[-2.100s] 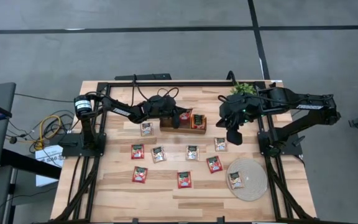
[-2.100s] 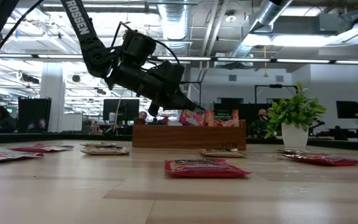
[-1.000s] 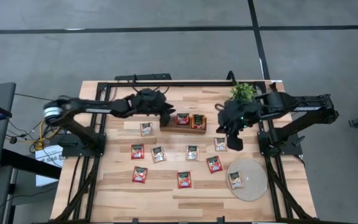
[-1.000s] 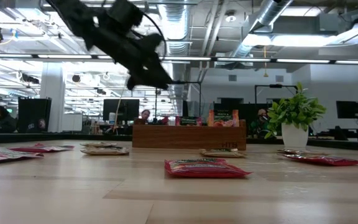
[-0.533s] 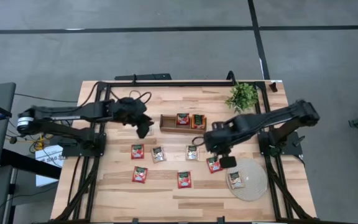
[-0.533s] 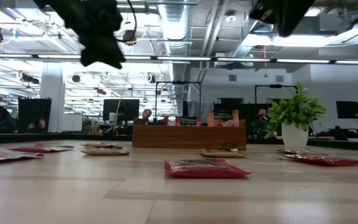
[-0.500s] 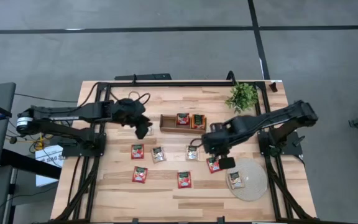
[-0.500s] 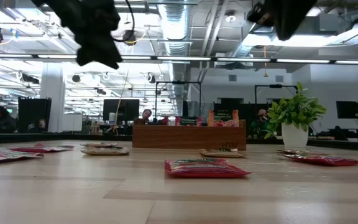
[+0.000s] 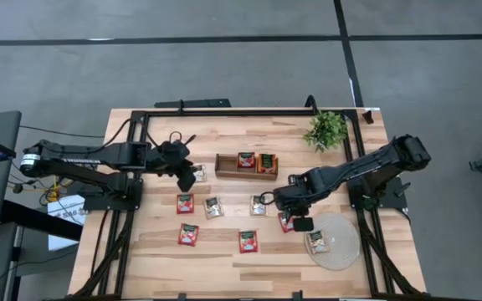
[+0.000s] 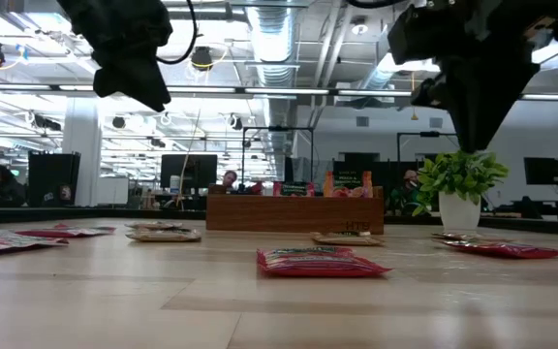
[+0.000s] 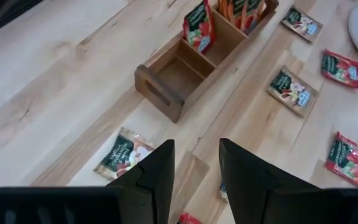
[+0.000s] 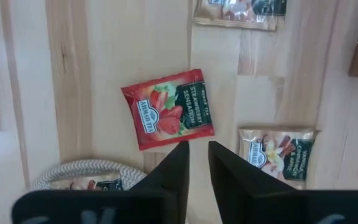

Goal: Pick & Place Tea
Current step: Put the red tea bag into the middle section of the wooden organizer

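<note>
The right pincer (image 12: pixel 194 163) hangs above the bench (image 9: pixel 224 251), its fingers parted by a narrow gap and grasping nothing. A red tea sachet (image 12: pixel 169 117) lies flat just ahead of its tips, a pale sachet (image 12: pixel 277 154) beside them, and the woven mat (image 12: pixel 86 173) close by. The left pincer (image 11: pixel 195 163) hovers released and empty, near a pale sachet (image 11: pixel 123 153) and the wooden tray (image 11: pixel 191 62).

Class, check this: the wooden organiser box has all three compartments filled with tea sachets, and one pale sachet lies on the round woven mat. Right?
Not quite. In the left wrist view the wooden organiser box has one end compartment empty; only the other two hold tea sachets. The pale sachet does lie on the round woven mat, as the high view shows.
</note>
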